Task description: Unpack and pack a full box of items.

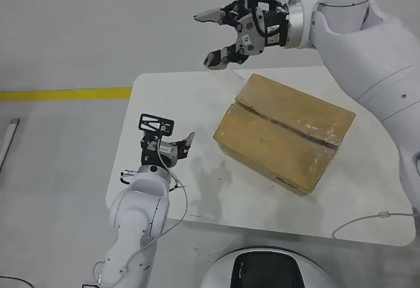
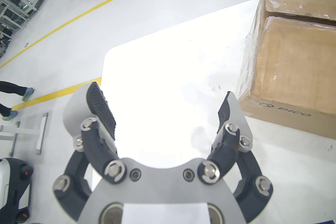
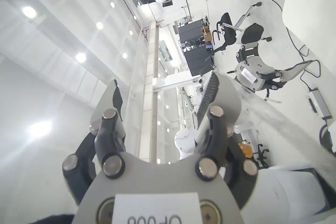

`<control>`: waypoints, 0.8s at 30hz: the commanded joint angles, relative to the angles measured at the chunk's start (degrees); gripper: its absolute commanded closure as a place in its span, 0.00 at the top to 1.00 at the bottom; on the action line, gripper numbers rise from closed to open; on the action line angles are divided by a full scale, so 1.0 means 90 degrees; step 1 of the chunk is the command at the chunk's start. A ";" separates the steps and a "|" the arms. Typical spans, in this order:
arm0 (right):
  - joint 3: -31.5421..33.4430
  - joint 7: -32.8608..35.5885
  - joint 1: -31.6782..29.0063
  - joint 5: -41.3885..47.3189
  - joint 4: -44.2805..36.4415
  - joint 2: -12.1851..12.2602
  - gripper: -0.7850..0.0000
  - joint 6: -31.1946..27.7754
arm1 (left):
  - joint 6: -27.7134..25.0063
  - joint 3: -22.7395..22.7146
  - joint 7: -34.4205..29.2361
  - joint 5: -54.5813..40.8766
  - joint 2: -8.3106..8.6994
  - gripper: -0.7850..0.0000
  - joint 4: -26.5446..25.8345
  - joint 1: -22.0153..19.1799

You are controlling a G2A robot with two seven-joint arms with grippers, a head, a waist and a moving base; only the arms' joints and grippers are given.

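A brown cardboard box lies on the white table, right of the middle, with its top flaps folded shut along a centre seam. My left gripper hovers well above the table to the box's left, open and holding nothing. In the left wrist view that gripper has its fingers spread wide over bare tabletop, and the box stands just beyond one fingertip. My right gripper is raised beyond the table's far edge, past the box's far corner, open and empty. The right wrist view has its gripper facing the room.
A thin white cable runs along the table's front right edge. A yellow line crosses the floor to the left, and a grey metal frame lies there. Bare tabletop stretches left of and in front of the box.
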 commanded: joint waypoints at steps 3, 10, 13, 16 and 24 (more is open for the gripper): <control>0.0139 0.0131 0.0129 -0.0086 -0.0095 0.0057 0.00 0.0179 | 0.0000 0.0000 0.0000 0.0000 0.0000 1.00 0.0000 0.0000; 0.0357 0.0237 0.0319 -0.0117 -0.0202 0.0111 0.00 0.0352 | 0.0000 0.0000 0.0000 0.0000 0.0000 1.00 0.0000 0.0000; 0.0456 0.0273 0.0355 -0.0139 -0.0352 0.0130 0.00 0.0173 | 0.0000 0.0000 0.0000 0.0000 0.0000 1.00 0.0000 0.0000; 0.0583 0.0257 0.0434 -0.0205 -0.0477 0.0150 0.00 -0.0240 | 0.0000 0.0000 0.0000 0.0000 0.0000 1.00 0.0000 0.0000; 0.0975 0.0233 0.0692 -0.0148 -0.0625 0.0135 0.00 -0.1677 | 0.0000 0.0000 0.0000 0.0000 0.0000 1.00 0.0000 0.0000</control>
